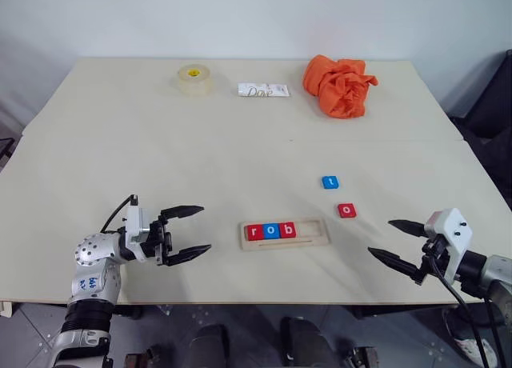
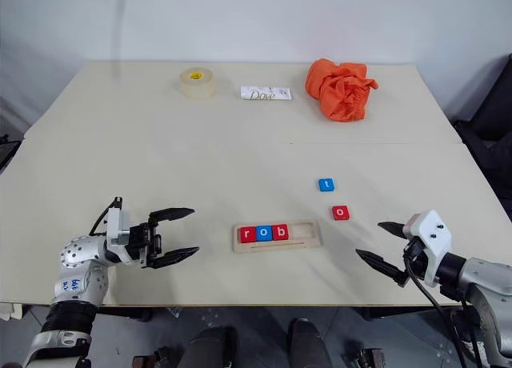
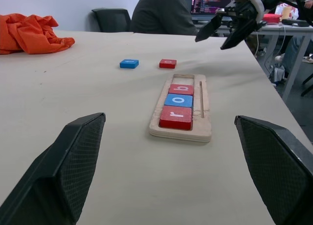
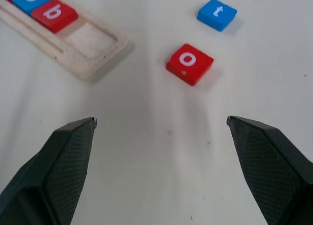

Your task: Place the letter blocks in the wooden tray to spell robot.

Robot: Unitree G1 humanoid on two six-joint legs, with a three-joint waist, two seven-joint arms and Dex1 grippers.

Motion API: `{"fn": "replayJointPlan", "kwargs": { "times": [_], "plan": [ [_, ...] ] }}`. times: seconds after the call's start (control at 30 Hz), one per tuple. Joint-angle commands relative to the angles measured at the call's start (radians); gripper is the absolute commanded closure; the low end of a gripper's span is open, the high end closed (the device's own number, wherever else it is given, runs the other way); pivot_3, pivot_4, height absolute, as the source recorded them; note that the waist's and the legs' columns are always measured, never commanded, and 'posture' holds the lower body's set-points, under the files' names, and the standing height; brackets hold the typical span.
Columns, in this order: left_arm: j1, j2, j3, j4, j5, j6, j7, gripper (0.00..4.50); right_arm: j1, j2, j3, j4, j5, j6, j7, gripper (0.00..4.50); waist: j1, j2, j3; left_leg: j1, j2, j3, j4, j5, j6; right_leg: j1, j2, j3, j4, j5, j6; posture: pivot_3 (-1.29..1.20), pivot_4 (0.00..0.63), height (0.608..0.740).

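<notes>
The wooden tray point(image 1: 285, 234) lies near the table's front edge, holding a red r block point(image 1: 254, 231), a blue o block point(image 1: 271, 230) and a red b block point(image 1: 288, 230) in its left part; its right part is bare. A loose red o block point(image 1: 346, 210) and a blue t block point(image 1: 330, 182) lie on the table to the tray's right and behind it. My left gripper point(image 1: 193, 233) hovers open to the left of the tray, pointing at it. To the right of the tray, my right gripper point(image 1: 390, 241) is open and empty, near the table's front edge.
At the back of the table sit a roll of tape point(image 1: 194, 78), a white Dove packet point(image 1: 263, 90) and a crumpled orange cloth point(image 1: 339, 85). In the left wrist view a seated person point(image 3: 164, 12) and desks stand beyond the table's far side.
</notes>
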Motion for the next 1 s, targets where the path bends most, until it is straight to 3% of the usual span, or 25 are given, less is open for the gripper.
{"fn": "replayJointPlan", "kwargs": {
  "times": [0.03, 0.3, 0.37, 0.67, 1.0],
  "plan": [
    [-0.015, 0.015, 0.024, 0.003, -0.014, -0.018, -0.014, 0.0, -0.01, -0.006, -0.009, -0.028, 0.019, -0.014, -0.023, 0.03, 0.0, 0.0, 0.0, 0.0, 0.0, 0.0, 0.0, 0.0, 0.0, 0.0, 0.0, 0.0, 0.0, 0.0, 0.0, 0.0, 0.15, 0.74],
    [-0.013, 0.016, 0.026, -0.003, -0.011, -0.017, -0.017, 0.0, -0.026, -0.007, 0.016, -0.016, 0.019, -0.005, -0.046, 0.03, -0.001, 0.0, 0.0, 0.0, 0.0, 0.0, 0.0, 0.0, 0.0, 0.0, 0.0, 0.0, 0.0, 0.0, 0.0, 0.0, 0.15, 0.74],
    [-0.011, 0.015, 0.026, -0.007, -0.01, -0.018, -0.015, 0.0, -0.05, 0.013, 0.036, -0.041, 0.027, 0.101, -0.128, 0.03, -0.001, 0.0, 0.0, 0.0, 0.0, 0.0, 0.0, 0.0, 0.0, 0.0, 0.0, 0.0, 0.0, 0.0, 0.0, 0.0, 0.15, 0.74],
    [0.0, 0.009, 0.023, -0.037, -0.011, -0.008, -0.001, 0.0, -0.169, 0.268, 0.109, -0.07, -0.018, 0.19, -0.492, 0.03, -0.001, 0.0, 0.0, -0.001, 0.0, 0.0, 0.0, 0.0, 0.0, 0.0, -0.001, 0.0, 0.0, 0.0, 0.0, 0.0, 0.15, 0.74],
    [0.01, 0.011, 0.022, -0.067, -0.012, 0.011, 0.012, 0.0, -0.196, 0.389, 0.245, -0.028, -0.086, 0.172, -0.622, 0.03, -0.002, 0.0, 0.0, -0.001, 0.0, -0.001, -0.001, 0.0, 0.0, -0.001, -0.001, 0.0, 0.001, 0.0, -0.001, 0.0, 0.15, 0.74]
  ]
}}
